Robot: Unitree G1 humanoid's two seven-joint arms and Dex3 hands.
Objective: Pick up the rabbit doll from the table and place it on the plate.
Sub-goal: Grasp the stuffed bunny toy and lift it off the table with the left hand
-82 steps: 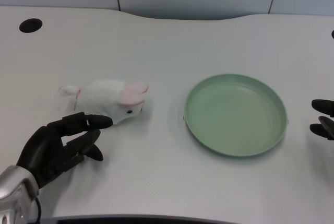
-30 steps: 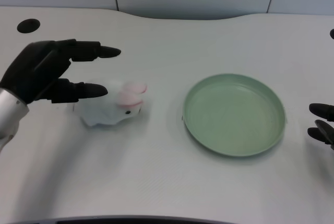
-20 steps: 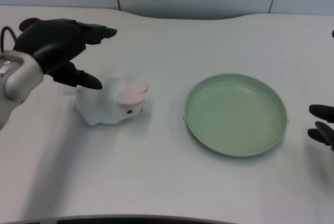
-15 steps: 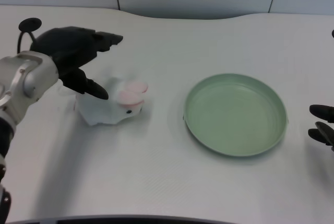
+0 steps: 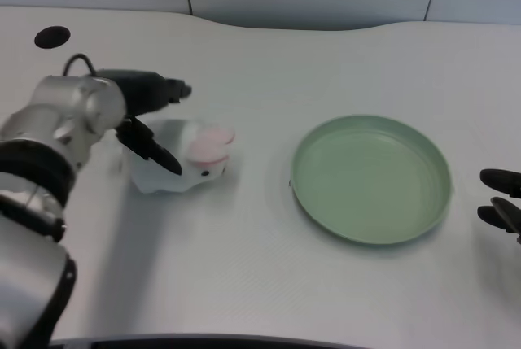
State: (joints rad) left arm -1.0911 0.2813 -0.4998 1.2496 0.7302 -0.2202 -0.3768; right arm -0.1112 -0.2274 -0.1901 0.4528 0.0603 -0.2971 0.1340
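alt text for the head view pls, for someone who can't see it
The robot's left hand reaches down over a white rabbit doll with pink ears lying on a white table, fingers spread around it but no clear grip yet. An empty green plate sits apart to the doll's right.

The rabbit doll looks like soft, fuzzy white plush with pink cloth ears. The plate is smooth, matt green plastic. The worktop is matt white. The left hand looks like dull black plastic.
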